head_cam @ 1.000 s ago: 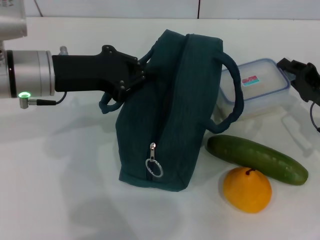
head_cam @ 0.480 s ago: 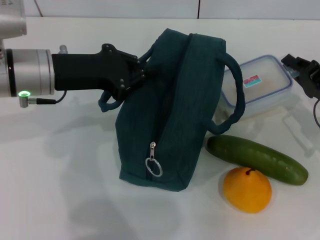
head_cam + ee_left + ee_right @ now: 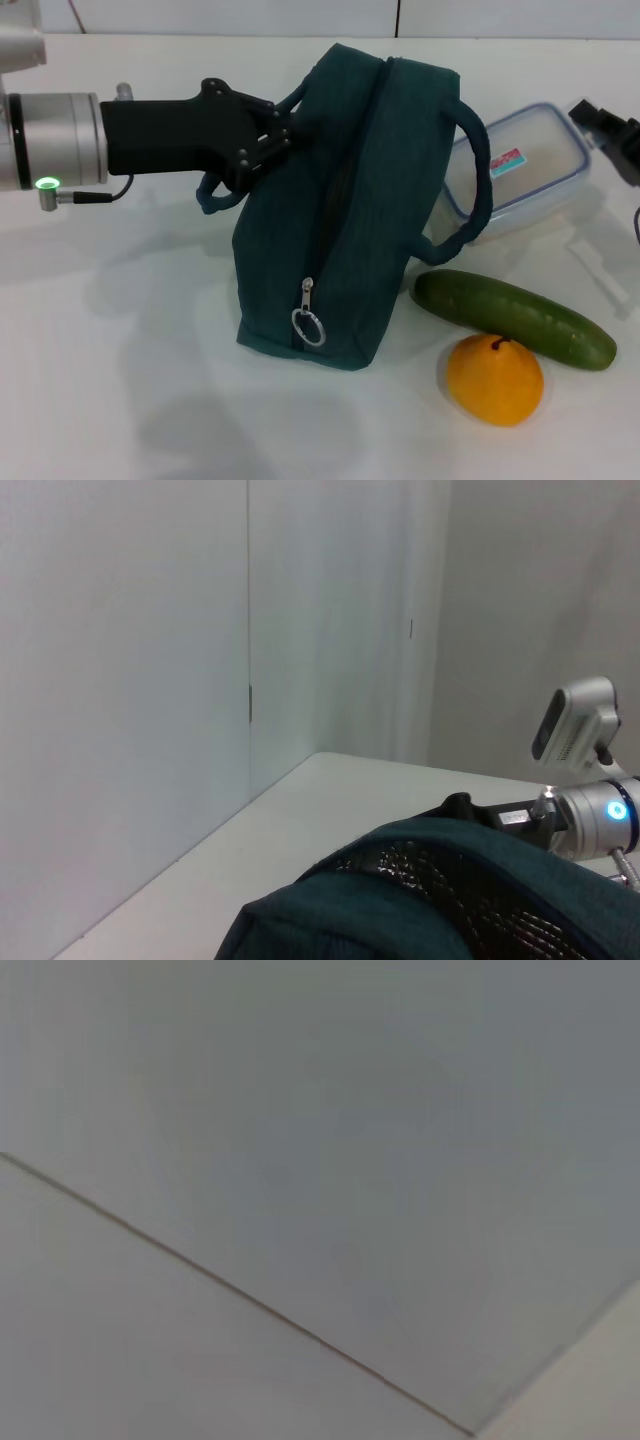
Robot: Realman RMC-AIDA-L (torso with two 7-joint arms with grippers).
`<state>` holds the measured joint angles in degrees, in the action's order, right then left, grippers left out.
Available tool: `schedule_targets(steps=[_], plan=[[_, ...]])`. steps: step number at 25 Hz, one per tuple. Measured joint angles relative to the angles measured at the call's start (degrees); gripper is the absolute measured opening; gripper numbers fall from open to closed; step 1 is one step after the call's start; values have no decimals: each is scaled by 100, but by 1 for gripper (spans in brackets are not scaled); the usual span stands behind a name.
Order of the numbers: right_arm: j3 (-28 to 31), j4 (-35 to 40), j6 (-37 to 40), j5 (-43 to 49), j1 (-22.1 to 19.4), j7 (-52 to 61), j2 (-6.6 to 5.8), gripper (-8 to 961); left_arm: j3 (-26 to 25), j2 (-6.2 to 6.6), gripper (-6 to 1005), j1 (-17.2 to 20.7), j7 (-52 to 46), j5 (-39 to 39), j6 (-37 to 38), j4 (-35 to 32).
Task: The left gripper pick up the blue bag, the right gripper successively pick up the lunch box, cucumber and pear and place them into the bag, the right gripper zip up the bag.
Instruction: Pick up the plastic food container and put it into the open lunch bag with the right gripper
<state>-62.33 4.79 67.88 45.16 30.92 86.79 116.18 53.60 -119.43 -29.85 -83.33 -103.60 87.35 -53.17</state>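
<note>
The blue bag (image 3: pixel 345 215) stands tilted on the white table, its silver ring pull (image 3: pixel 308 326) low on the near end. My left gripper (image 3: pixel 268 143) is shut on the cloth of the bag's left side. In the left wrist view the bag's top (image 3: pixel 400 930) fills the lower part, with some shiny lining showing. The lunch box (image 3: pixel 520 165) is right of the bag, tilted and raised off the table. My right gripper (image 3: pixel 603 126) is shut on its far right edge, at the picture's edge. The cucumber (image 3: pixel 515 318) and the pear (image 3: pixel 494 378) lie in front of the box.
The bag's right handle (image 3: pixel 475 180) loops in front of the lunch box. The table's far edge meets a wall (image 3: pixel 400 18) behind the bag. The right wrist view shows only bare wall.
The lunch box has risen and shifted right with my right gripper. The bag's top has leaned a little to the right, and its left side sits slightly higher in my left gripper.
</note>
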Motion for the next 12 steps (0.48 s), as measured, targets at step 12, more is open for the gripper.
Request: schedule_targets(steps=[12], plan=[[88,767,1469,-214,-405,-839,-65,102,-17,1,43,50,-129,138,35,-56]])
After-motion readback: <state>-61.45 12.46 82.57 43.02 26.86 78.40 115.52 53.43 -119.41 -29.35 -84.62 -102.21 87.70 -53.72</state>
